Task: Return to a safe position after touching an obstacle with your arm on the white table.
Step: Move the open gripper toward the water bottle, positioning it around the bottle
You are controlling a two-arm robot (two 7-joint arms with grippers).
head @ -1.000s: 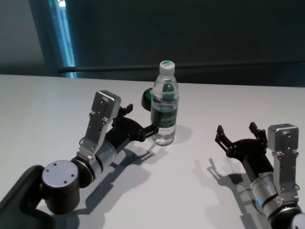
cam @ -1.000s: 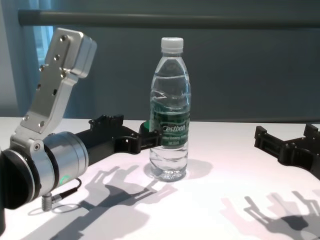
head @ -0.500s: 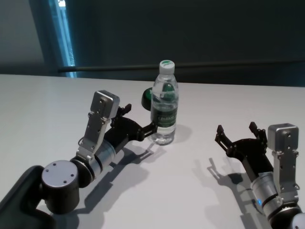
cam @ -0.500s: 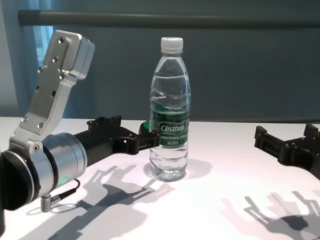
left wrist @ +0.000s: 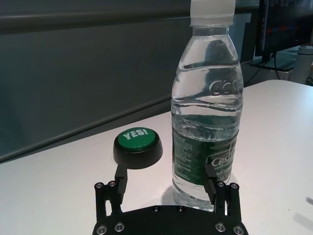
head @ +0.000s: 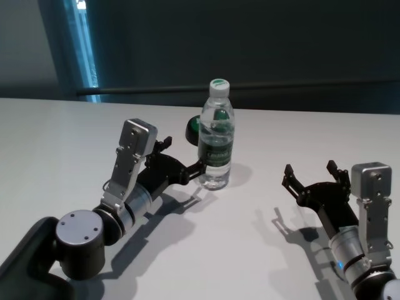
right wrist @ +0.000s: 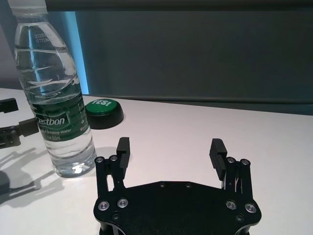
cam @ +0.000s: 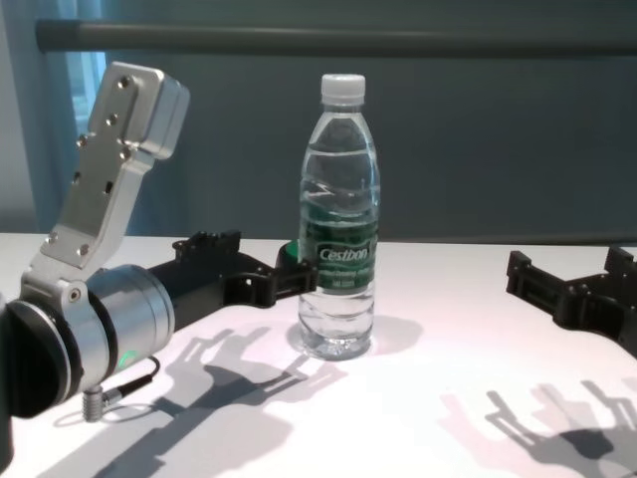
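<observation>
The left gripper (left wrist: 166,178) is spread wide, one fingertip (left wrist: 210,176) at the obstacle (head: 215,147), whether touching I cannot tell. The bottle stands upright on the white table (head: 250,262), a green button (left wrist: 138,147) just behind. The right gripper (right wrist: 168,152), also wide, holds nothing, well apart

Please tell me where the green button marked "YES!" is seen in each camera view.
Head view: green button peeks out behind the water bottle.
Left wrist view: button in plain sight beside the bottle.
Right wrist view: button beyond the bottle.
Chest view: only a sliver shows.
Shared landmark: the bottle.
</observation>
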